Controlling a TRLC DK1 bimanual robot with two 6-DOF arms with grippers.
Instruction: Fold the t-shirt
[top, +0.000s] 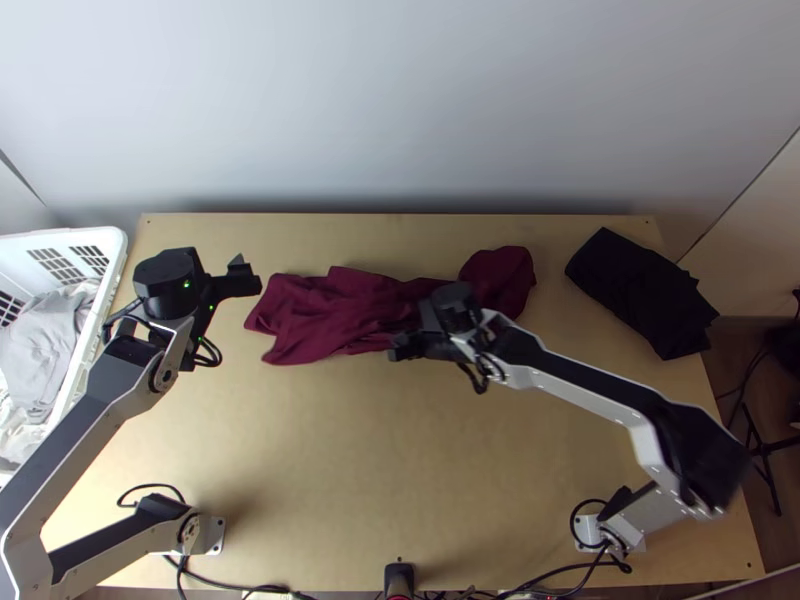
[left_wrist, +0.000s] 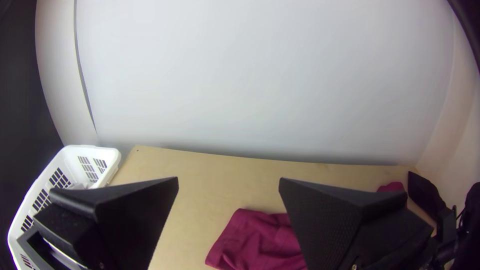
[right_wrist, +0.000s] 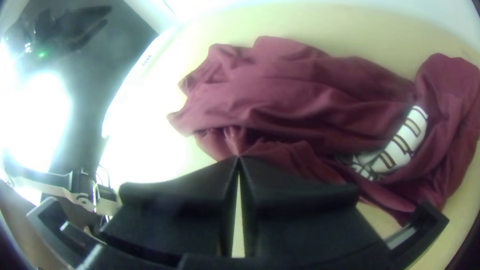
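Right of the basket (top: 75, 234), the t-shirt (top: 330, 310) lies bunched on the worktop (top: 350, 450). Right gripper (right_wrist: 238, 159): closed on its near edge. Left gripper (left_wrist: 228, 180): wide; should grip the basket-side end, then tension evenly.

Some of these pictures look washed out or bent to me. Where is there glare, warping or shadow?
Right wrist view: white glare washes out part of the table beside the t-shirt; left wrist view: the table's far edge looks bowed; top view: softer light, with a shadowy band low on the wall behind the table.
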